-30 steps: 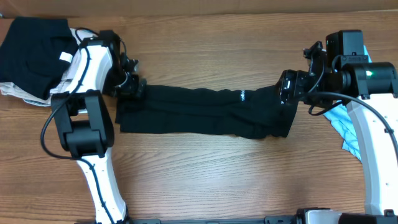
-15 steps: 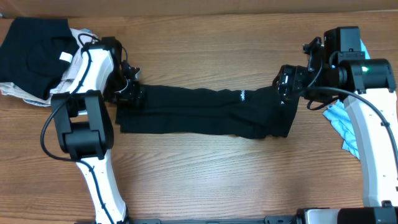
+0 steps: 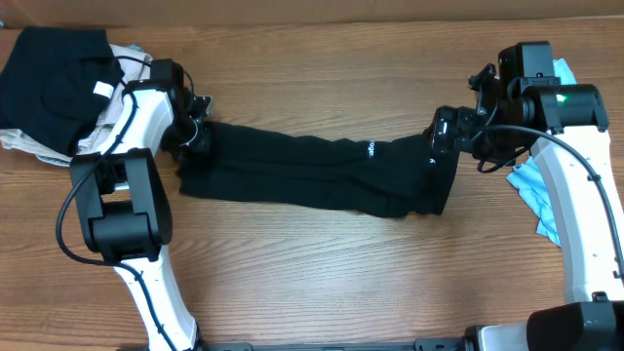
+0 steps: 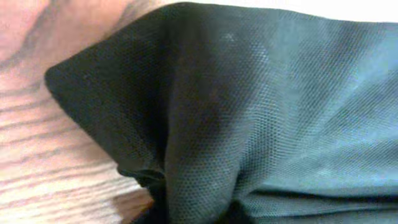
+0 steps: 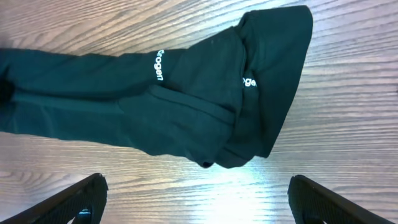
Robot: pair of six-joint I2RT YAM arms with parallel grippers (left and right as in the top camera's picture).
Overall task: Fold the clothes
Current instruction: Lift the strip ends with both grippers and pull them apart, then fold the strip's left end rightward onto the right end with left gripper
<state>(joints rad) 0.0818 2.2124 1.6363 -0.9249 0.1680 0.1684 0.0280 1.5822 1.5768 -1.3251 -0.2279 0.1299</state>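
One long black garment lies stretched across the middle of the wooden worktop. It runs from left to right, well short of both side edges, roughly parallel to the far edge. White lettering sits toward its right end, where the layers lie doubled over one another.

The left gripper sits at the garment's left end. The left wrist view shows bunched, fine-mesh fabric close to the lens, and the gripper is pinching the cloth. The right gripper hangs over the right end with its fingers spread wide, holding nothing.

Handling: the fabric appears light and limp, with no stiffness to carry a fold. Expect it to sag between grasp points, and expect stacked layers to slide on each other. Take hold at the end corners, pinching through every layer near the edge — not mid-length.

A pile of black and beige clothes occupies the far-left corner. A light blue garment lies by the right edge.
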